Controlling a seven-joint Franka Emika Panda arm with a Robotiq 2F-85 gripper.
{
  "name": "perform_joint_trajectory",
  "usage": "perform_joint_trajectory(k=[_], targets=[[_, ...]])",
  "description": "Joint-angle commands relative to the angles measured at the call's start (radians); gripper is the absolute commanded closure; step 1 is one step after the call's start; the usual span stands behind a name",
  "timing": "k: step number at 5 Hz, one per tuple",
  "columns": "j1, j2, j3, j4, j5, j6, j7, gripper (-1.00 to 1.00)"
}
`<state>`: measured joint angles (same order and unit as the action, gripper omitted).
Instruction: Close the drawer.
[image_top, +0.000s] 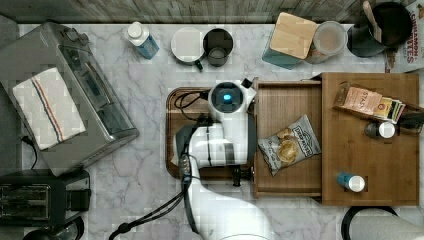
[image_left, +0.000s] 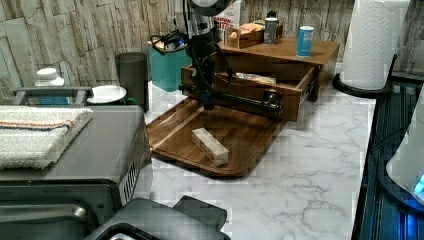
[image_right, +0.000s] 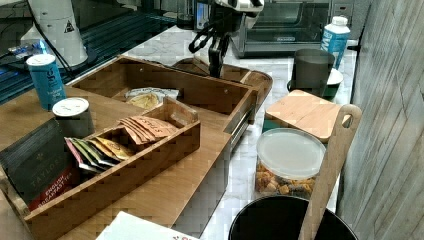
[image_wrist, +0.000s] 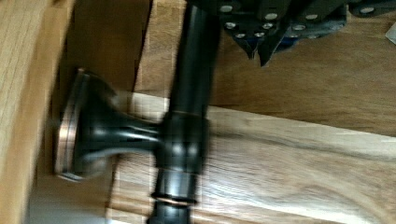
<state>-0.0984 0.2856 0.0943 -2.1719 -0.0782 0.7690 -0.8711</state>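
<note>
The drawer (image_top: 287, 102) stands pulled out of the wooden box (image_top: 372, 155) toward the top view's left, with a bag of chips (image_top: 288, 145) lying in it. A dark bar handle (image_left: 247, 101) (image_wrist: 191, 93) runs along its front panel (image_left: 250, 89). My gripper (image_left: 207, 104) (image_right: 216, 67) hangs pointing down just in front of that handle, over the dark tray. In the wrist view my gripper (image_wrist: 260, 53) has its tips together beside the bar, shut with nothing between them. My arm hides part of the handle in the top view.
A dark rounded tray (image_left: 240, 137) holding a pale wooden block (image_left: 210, 146) lies right before the drawer front. On the box top are two cans (image_top: 355, 182) and a tea rack (image_top: 370, 102). A toaster oven (image_top: 65, 95) is at the top view's left, cups (image_top: 218, 46) at the back.
</note>
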Motion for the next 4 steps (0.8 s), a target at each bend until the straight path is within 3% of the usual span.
perform_joint_trajectory(k=[1,2,3,4], targets=[[-0.243,-0.015,-0.145,0.191,0.064,-0.134,-0.273,1.00],[-0.325,0.036,-0.170,0.276,0.028,-0.166,-0.386,1.00],[-0.389,0.090,-0.208,0.326,0.009,-0.089,-0.461,1.00],[-0.400,0.081,-0.250,0.332,-0.066,-0.073,-0.405,1.00]])
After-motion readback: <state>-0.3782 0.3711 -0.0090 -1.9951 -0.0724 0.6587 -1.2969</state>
